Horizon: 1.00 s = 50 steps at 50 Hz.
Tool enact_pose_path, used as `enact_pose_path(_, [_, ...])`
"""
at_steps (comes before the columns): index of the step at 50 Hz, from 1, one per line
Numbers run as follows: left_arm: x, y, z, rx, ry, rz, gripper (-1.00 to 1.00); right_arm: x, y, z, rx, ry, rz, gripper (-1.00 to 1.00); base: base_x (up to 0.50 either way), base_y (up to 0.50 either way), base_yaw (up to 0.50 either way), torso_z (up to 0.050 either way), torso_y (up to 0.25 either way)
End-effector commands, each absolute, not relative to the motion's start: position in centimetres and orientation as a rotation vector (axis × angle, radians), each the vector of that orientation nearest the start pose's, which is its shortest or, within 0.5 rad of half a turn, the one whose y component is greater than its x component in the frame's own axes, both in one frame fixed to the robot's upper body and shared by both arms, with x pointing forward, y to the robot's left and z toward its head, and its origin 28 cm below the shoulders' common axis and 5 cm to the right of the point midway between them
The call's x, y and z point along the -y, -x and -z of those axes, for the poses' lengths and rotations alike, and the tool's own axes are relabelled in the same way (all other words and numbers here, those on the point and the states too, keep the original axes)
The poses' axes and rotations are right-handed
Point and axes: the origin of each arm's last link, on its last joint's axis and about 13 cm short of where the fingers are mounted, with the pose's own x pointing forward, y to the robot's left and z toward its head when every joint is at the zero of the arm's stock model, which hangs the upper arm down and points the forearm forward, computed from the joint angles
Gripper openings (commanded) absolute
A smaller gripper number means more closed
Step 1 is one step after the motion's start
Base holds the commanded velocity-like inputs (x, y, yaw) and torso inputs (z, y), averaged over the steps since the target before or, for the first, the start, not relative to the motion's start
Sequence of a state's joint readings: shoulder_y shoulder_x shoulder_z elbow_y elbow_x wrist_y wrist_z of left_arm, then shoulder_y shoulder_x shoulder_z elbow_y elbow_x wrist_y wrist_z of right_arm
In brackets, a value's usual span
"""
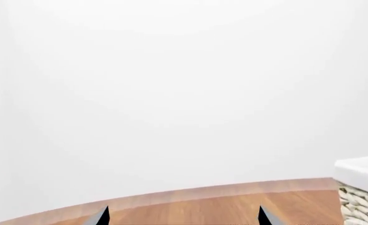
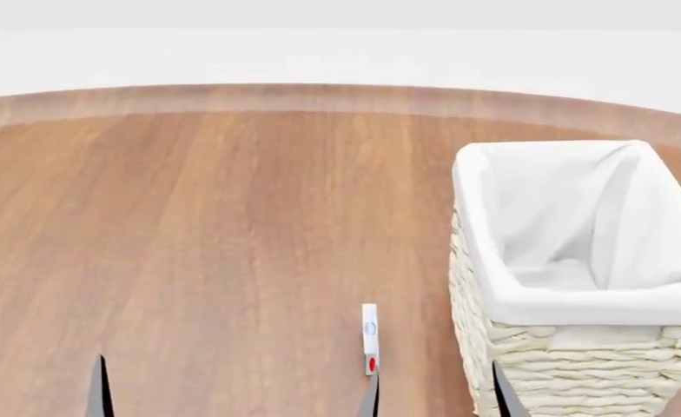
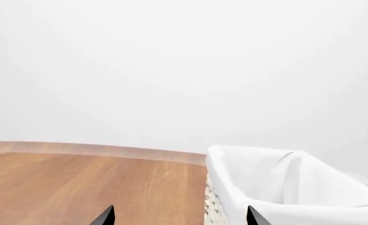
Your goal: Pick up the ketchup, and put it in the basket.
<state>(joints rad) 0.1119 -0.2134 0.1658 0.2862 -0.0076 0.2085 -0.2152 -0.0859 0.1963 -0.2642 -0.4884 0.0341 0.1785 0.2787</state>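
The basket (image 2: 514, 287), cream wicker with a white liner, stands at the table's right; it also shows in the right wrist view (image 3: 278, 180) and at the edge of the left wrist view (image 1: 361, 180). No orange-red ketchup bottle shows clearly in any view. A thin white strip with a blue mark and a red lower end (image 2: 370, 339) sits just left of the basket, beyond one right fingertip; I cannot tell what it is. My right gripper (image 2: 436, 395) (image 3: 179, 216) is open and empty beside the basket's near left corner. My left gripper (image 2: 34, 378) (image 1: 184, 216) is open and empty at the near left.
The wooden table (image 2: 201, 226) ends in a curved far edge against a white wall (image 2: 340, 52).
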Motion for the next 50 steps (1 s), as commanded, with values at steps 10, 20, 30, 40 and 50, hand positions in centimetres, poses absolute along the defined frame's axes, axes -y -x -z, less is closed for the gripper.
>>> enact_pose_path(10, [-21.1,-18.7,-6.1,0.369,-0.122,0.011,1.0,7.7,-18.1,-7.8,0.194,0.083,-0.042,1.0,0.0,0.0,0.34,0.0,0.0])
enact_pose_path(20, [-21.1,-18.6,-5.7,0.365,-0.131,0.017,1.0,7.6,-18.0,-7.7,0.193,0.078,-0.053,1.0,0.0,0.0,0.5,0.0,0.0])
enact_pose_path(30, [-21.2,-18.6,-5.7,0.362,-0.131,0.015,1.0,7.5,-18.0,-7.7,0.201,0.063,-0.064,1.0,0.0,0.0,0.2,0.0,0.0])
enact_pose_path(40, [-21.3,-18.8,-5.9,0.348,-0.099,0.03,1.0,7.5,-18.0,-7.6,0.202,0.059,-0.068,1.0,0.0,0.0,0.0,0.0,0.0])
enact_pose_path(50, [-23.2,-18.2,-6.6,0.343,-0.053,0.054,1.0,7.4,-18.0,-7.3,0.189,0.061,-0.067,1.0,0.0,0.0,0.0,0.0,0.0])
